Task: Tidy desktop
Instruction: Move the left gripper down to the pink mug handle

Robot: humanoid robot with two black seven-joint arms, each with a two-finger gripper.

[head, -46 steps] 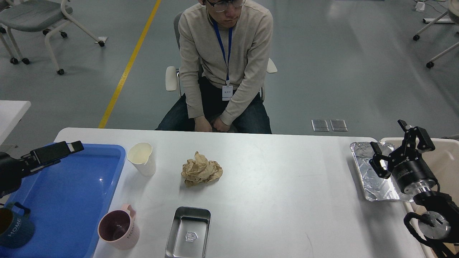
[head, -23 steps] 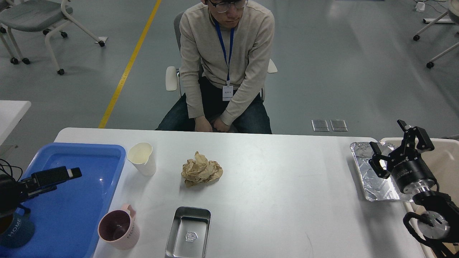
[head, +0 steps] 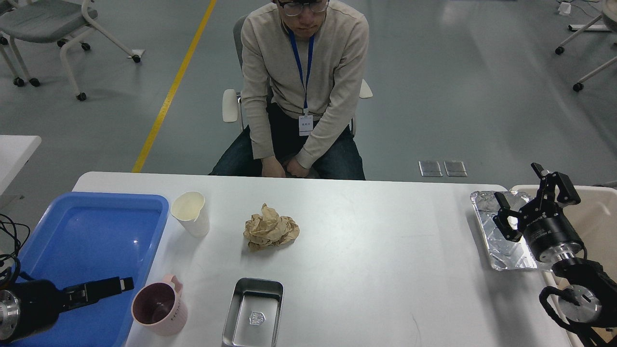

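Observation:
The white desktop [head: 385, 250] carries a white paper cup [head: 190, 213], a crumpled ball of brown paper [head: 271, 233], a pink mug [head: 159, 311], an empty metal tin [head: 254, 313] and a crinkled foil tray [head: 501, 236]. My left gripper [head: 118, 285] lies low over the near part of the blue tray [head: 87, 231], just left of the pink mug; it is dark and seen side-on, so its fingers cannot be told apart. My right gripper [head: 530, 200] is open and empty, above the foil tray's right edge.
A beige bin [head: 600, 212] stands off the table's right end, behind my right arm. A seated person [head: 301, 72] faces me across the far edge. Rolling chairs stand on the floor at far left and far right.
My left gripper has drawn back toward the near edge across the blue tray and now hides the dark blue mug there. My right gripper has barely shifted.

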